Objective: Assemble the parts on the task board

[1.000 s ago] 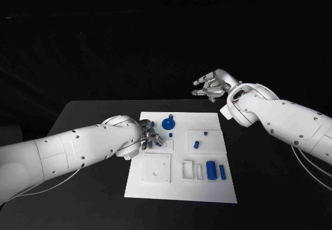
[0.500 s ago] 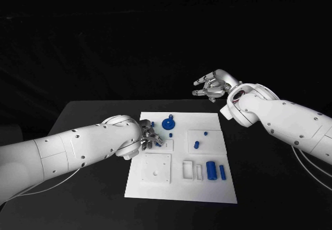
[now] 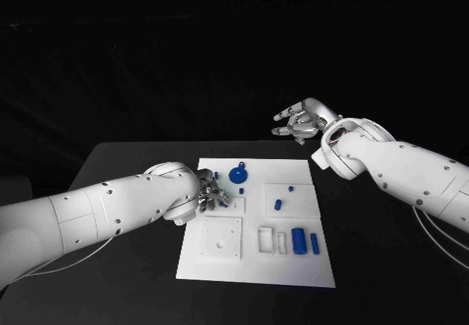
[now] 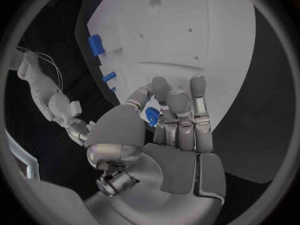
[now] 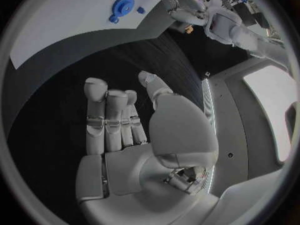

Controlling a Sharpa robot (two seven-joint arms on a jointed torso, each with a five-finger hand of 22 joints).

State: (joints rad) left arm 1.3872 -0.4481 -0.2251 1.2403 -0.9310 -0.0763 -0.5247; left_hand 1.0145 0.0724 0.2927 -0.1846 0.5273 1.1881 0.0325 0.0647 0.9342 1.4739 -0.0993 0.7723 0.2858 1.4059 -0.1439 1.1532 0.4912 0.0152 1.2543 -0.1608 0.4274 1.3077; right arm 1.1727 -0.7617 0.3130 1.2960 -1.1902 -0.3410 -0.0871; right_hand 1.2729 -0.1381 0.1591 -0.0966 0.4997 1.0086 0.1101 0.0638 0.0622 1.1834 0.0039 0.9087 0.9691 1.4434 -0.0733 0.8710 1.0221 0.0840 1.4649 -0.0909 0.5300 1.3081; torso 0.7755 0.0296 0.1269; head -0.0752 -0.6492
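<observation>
White is the task board point(image 3: 256, 223) lying mid-bench on the black bench point(image 3: 127, 162) in my head view. On it I see a blue gear point(image 3: 238, 176) near the far edge, a small blue peg point(image 3: 278, 204) in a raised square to its right, and two blue cylinders point(image 3: 305, 242) lying side by side near the board's right edge (one thick, one thinner). My left hand point(image 3: 211, 196) sits low over the board's left side, just beside the gear. My right hand point(image 3: 305, 120) is raised well beyond the board's far right corner, fingers curled partway and apart, gripping nothing.

From the left wrist view, the left hand point(image 4: 165, 130) has its fingers point(image 4: 199, 97) drawn together with the thumb across them, pinching a small blue part point(image 4: 151, 116) against them. The board point(image 4: 187, 40) lies just beyond the fingertips.

From the right wrist view, the right hand point(image 5: 125, 130) is released, fingers point(image 5: 95, 105) partly curled and thumb apart, above bare bench, with the gear point(image 5: 122, 6) far off on the board point(image 5: 69, 20).
</observation>
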